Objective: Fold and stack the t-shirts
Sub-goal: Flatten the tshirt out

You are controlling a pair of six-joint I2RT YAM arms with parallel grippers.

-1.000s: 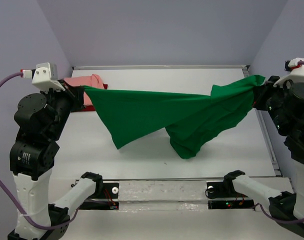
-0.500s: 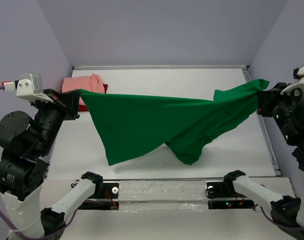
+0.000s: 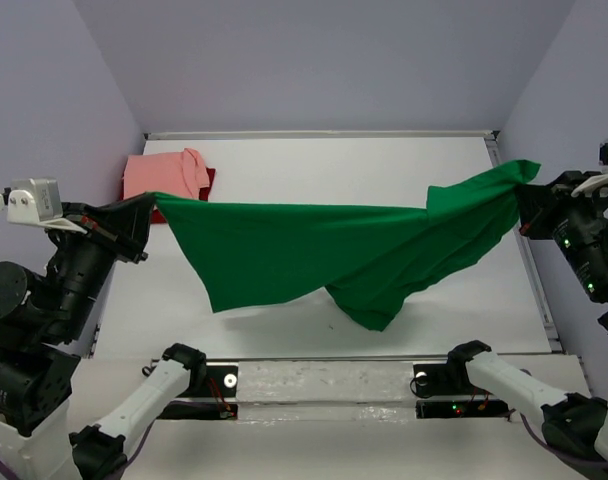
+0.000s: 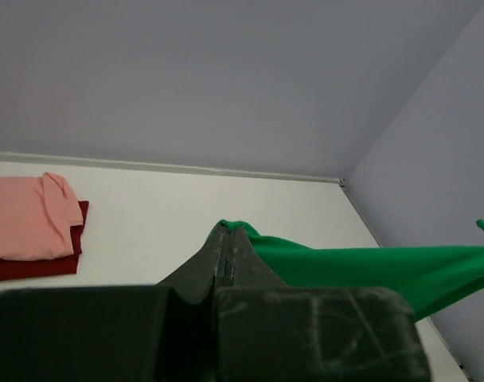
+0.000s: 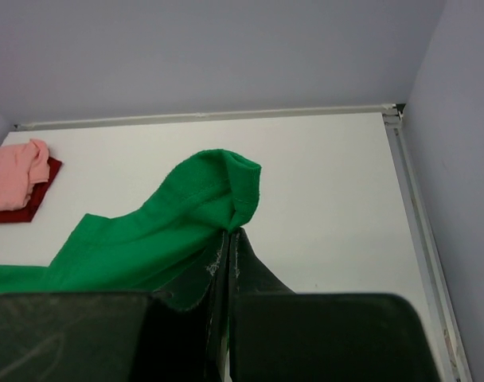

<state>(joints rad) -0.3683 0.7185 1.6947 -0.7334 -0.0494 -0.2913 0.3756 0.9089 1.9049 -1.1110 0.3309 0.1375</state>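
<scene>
The green t-shirt [image 3: 304,245] hangs in the air above the white table [image 3: 334,160], strung between the two arms like a slack banner. Its upper edge runs almost taut from the left gripper [image 3: 152,203], above the table's left edge, to the right gripper [image 3: 522,195], above the right edge. Below that line the smooth, matte cloth sags in two pointed lobes. The lobe towards the left is broad and fairly flat. The one nearer the middle hangs lower and is more creased, with soft folds fanning up towards the right-hand grip.

The left claw is clenched on one end of the cloth. In the left wrist view its black fingers [image 4: 206,267] meet in a narrow wedge with only a thin seam between them, and a small rounded tuft of green pokes out at the tips. The right claw is likewise clamped on the other end. Its dark fingers [image 5: 250,267] are pressed together, and a bunched, stitched hem curls over just above them.

At the far left corner of the table the salmon pink t-shirt [image 3: 162,172] lies folded into a flat rectangle. It sits on top of the dark red t-shirt [image 4: 35,267], which shows only as a thin band along the pink one's near and right sides.
</scene>
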